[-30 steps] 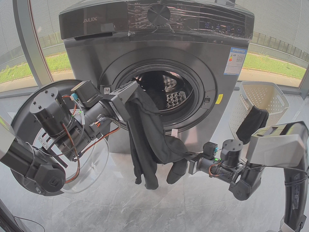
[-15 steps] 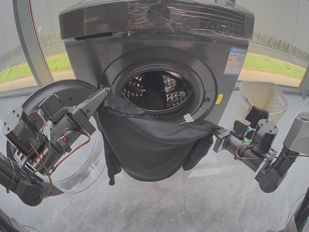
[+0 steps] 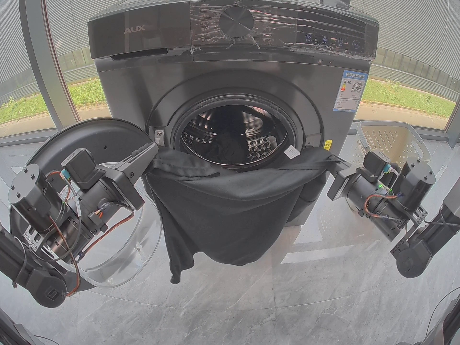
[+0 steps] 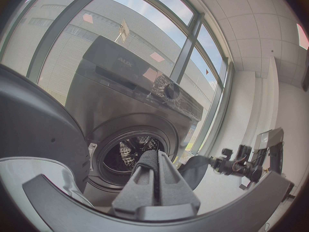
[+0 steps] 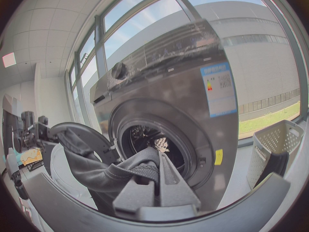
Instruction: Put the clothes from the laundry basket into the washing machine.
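Black garment (image 3: 230, 207) is stretched across mid-frame, just under the washing machine drum (image 3: 235, 132), with left gripper (image 3: 153, 149) and right gripper (image 3: 335, 165) each clamped on a top corner. I'd lift both in together so the saggy bottom doesn't snag.

The washer (image 3: 230, 82), centre frame, is dark metallic grey with a glossy black panel (image 3: 143, 29) along its top; its drum (image 3: 258, 144) is shiny silver, dotted with holes. A blue-and-white label (image 3: 351, 90) and a yellow sticker (image 3: 327, 144) sit right of the opening. The garment (image 3: 230, 207) across the middle is plain black with a white tag (image 3: 291, 152). The basket (image 3: 397, 142) at right is cream, perforated with small star-shaped holes. The floor (image 3: 239, 303) is pale grey marble with faint veins.
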You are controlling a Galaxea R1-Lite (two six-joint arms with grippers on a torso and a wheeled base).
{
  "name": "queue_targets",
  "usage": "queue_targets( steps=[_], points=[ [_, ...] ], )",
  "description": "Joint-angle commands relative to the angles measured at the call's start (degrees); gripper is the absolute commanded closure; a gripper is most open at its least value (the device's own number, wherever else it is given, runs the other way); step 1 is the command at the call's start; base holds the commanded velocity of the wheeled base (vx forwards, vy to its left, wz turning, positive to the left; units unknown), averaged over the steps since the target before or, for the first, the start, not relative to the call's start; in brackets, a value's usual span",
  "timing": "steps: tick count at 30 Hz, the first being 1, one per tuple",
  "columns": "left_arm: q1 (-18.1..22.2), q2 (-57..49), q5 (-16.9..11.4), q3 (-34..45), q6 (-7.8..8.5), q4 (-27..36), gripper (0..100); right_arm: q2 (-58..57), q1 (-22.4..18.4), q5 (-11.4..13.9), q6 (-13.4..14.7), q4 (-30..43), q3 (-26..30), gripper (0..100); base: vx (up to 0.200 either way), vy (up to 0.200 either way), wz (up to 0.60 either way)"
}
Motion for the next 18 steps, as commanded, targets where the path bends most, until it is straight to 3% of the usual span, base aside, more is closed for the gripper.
queue_targets(
  steps=[1,5,18],
  points=[
    [0.4,3.2,0.1,-0.4,1.46,-0.1,100,-2.6,-0.4,-0.1,-0.1,0.0,-2.0,100,0.000,0.000,0.00],
    [1.0,3.8,0.3,-0.5,3.40,-0.1,100,-2.4,-0.6,-0.1,-0.1,0.0,-3.3,100,0.000,0.000,0.00],
    [2.4,3.5,0.3,-1.9,3.40,-0.2,100,-3.9,0.1,-1.7,-0.1,0.1,-4.0,100,0.000,0.000,0.00]
  ],
)
